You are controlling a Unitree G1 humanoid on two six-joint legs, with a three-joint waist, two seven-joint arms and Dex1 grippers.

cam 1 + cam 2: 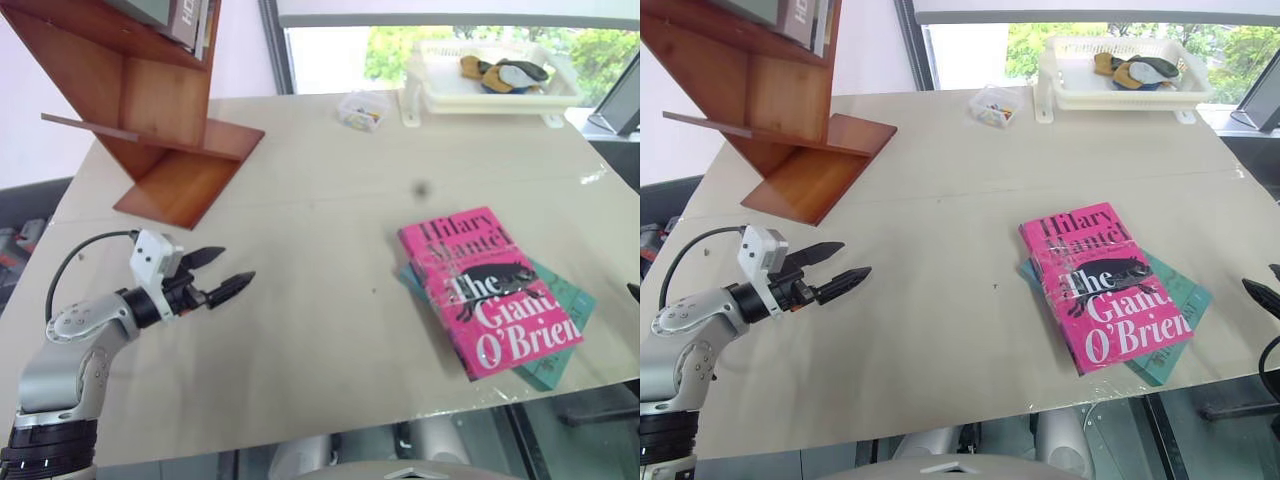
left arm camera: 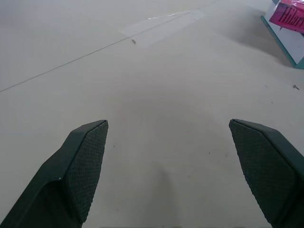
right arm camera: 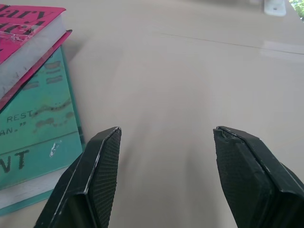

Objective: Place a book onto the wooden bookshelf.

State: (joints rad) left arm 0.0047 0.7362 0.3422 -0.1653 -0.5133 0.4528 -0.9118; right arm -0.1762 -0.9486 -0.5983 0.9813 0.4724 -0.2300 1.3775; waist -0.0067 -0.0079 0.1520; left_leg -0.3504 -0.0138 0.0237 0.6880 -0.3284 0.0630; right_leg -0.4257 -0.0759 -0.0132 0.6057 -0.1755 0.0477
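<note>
The bright pink book [image 1: 487,290] lies flat on the table's right side, stacked on a teal-blue book [image 1: 560,345]. The wooden bookshelf [image 1: 150,110], reddish-brown with slanted boards, stands at the far left corner. My left gripper [image 1: 228,270] hovers low over the table's left front, open and holding nothing, pointing toward the books and well short of them. In the right wrist view my right gripper [image 3: 167,130] is open over bare table, with the pink book [image 3: 23,33] and the teal book [image 3: 38,123] just beside one finger. One right fingertip [image 1: 1260,295] shows at the table's right edge.
A white plastic tray [image 1: 437,97] with several small items stands at the back right. A small clear container [image 1: 363,110] sits left of it. A few books [image 1: 190,20] lean in the shelf's upper part. The beige table [image 1: 320,200] is bare between the shelf and the stacked books.
</note>
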